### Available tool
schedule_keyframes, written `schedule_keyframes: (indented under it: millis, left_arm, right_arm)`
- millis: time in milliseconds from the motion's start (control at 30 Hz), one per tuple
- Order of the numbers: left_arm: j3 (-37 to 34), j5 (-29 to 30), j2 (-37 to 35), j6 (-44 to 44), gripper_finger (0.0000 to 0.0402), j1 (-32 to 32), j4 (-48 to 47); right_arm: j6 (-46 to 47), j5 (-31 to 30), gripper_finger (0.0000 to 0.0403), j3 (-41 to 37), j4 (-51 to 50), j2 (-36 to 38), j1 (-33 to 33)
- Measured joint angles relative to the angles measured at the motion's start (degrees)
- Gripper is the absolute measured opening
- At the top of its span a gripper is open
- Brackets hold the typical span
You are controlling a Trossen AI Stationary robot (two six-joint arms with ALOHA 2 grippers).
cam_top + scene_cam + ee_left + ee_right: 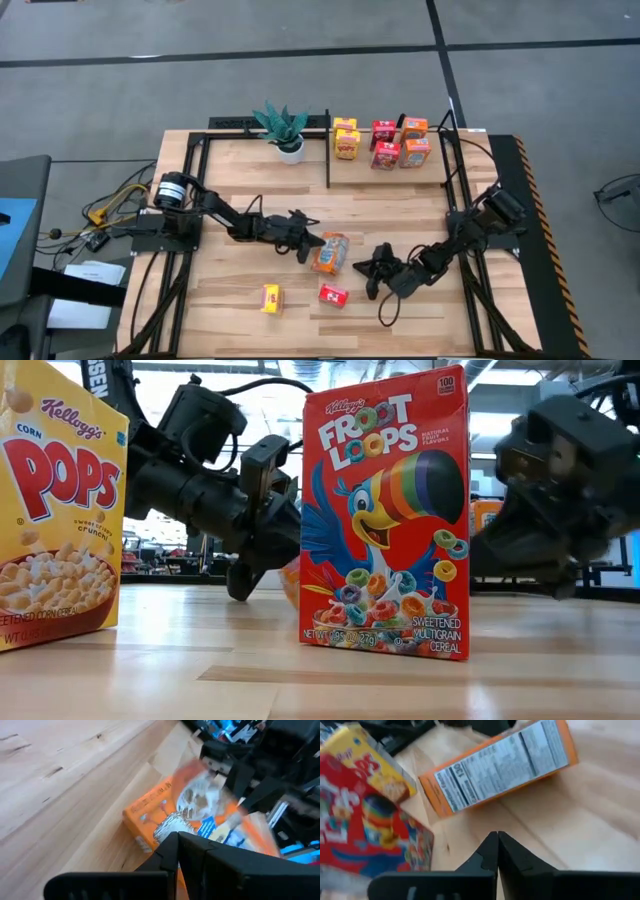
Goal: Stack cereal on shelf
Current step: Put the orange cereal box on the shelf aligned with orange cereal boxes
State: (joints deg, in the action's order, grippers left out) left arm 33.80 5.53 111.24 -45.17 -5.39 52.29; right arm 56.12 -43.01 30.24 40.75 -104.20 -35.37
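An orange cereal box (331,253) is tipped up on an edge on the table, printed front slanting toward the left, between my two grippers. My left gripper (177,836) is shut, and its tips stand at the box's left side (316,243). My right gripper (497,836) is shut too and stands a little to the right of the box (362,268), apart from it. A red cereal box (385,510) and a yellow one (60,510) stand upright near the table's front edge. Several more cereal boxes (384,145) stand on the shelf (430,176) at the far right. My left gripper's shut fingertips (170,851) come slanting down from the table's left at the orange box's left edge (150,827). The fingers hide the meeting place, so I cannot tell whether they touch it. The box rests tilted on the table.
A potted green plant (285,128) stands at the far edge, left of the shelf's black post (328,160). The red box (333,294) and yellow box (271,297) stand just on the near side of both grippers. Black rails run along the table's left and right sides.
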Motion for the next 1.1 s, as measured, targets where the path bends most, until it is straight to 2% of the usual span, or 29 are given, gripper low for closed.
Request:
schedule_keyframes:
  millis: [233,433,533,600,700,833,967,1100]
  left_arm:
    - [0.1,0.51,0.31,2.38,0.0,-0.21,-1.26]
    - [0.07,0.35,0.33,2.51,0.0,-0.17,-1.18]
    - [0.07,0.36,0.33,2.45,0.0,-0.12,-1.08]
    - [0.07,-0.15,0.33,2.55,0.0,-0.1,-1.03]
    - [0.01,-2.67,0.31,3.53,0.0,0.03,-1.11]
    - [0.01,-3.89,0.26,2.92,0.0,0.09,-1.09]
    - [0.01,-3.85,0.26,2.45,0.0,0.09,-0.86]
    - [0.01,-3.92,0.26,2.24,0.0,0.09,-0.87]
  right_arm:
    - [-4.48,7.89,0.0029,0.13,3.18,0.0,4.55]
    - [-7.05,11.83,0.004,0.13,3.13,1.05,5.96]
    - [-8.91,16.53,0.0039,0.15,1.18,3.72,6.55]
    - [-11.05,21.78,0.004,0.15,-1.73,7.23,7.48]
    - [-15.45,30.74,0.0052,0.44,-11.73,14.71,9.7]
    - [-27.47,39.77,0.0088,5.15,-34.73,25.57,13.42]
    - [-48.61,38.73,0.0151,13.73,-54.45,31.41,17.25]
    - [-66.92,35.85,0.0224,22.94,-63.79,31.24,22.59]
